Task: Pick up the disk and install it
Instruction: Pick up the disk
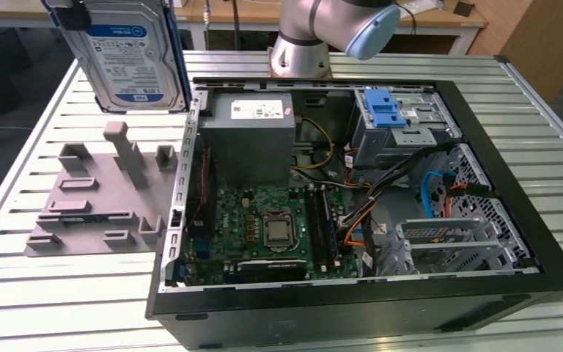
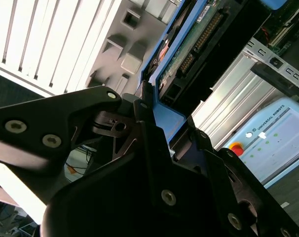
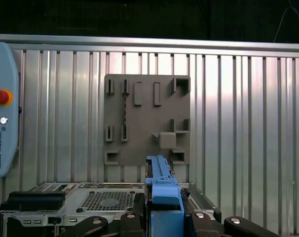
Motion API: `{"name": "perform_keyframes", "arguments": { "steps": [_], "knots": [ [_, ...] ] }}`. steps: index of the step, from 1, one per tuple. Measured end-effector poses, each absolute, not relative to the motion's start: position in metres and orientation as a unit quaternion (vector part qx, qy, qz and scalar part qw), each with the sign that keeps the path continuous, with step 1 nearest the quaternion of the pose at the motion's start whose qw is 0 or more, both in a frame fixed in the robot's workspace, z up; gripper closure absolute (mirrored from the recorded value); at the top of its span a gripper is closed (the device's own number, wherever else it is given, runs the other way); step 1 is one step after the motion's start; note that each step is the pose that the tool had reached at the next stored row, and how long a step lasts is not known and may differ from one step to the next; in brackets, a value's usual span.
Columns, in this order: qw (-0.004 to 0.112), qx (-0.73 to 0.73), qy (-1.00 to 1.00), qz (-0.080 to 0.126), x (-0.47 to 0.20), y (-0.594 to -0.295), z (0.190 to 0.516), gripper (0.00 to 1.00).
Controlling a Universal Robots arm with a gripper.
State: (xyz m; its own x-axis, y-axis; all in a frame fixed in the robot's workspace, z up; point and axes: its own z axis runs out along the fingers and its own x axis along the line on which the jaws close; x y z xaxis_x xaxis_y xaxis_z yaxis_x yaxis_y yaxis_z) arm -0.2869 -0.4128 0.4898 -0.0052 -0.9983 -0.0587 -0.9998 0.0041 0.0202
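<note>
Pickup looks done: the gripper [image 3: 164, 210] clamps the disk [image 1: 130, 55] by its blue frame, disk hanging beneath it, well apart from the bay [image 1: 404, 132], so installing calls for careful alignment there.

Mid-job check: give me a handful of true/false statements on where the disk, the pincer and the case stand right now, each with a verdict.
1. The pincer is shut on the disk, gripping its blue frame. True.
2. The case lies open with the motherboard exposed. True.
3. The disk is already seated inside the case. False: it is held in the air outside the case, on the exterior view's left.
4. The grey fixture plate lies inside the case. False: it lies on the slatted table, beside the case on the exterior view's left.
</note>
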Motion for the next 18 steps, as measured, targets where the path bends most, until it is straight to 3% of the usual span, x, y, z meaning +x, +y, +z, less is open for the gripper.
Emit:
{"name": "perform_keyframes", "arguments": {
  "steps": [18],
  "knots": [
    [0.014,-0.705,0.708,0.028,-0.274,-0.413,0.490,0.64]
  ]
}}
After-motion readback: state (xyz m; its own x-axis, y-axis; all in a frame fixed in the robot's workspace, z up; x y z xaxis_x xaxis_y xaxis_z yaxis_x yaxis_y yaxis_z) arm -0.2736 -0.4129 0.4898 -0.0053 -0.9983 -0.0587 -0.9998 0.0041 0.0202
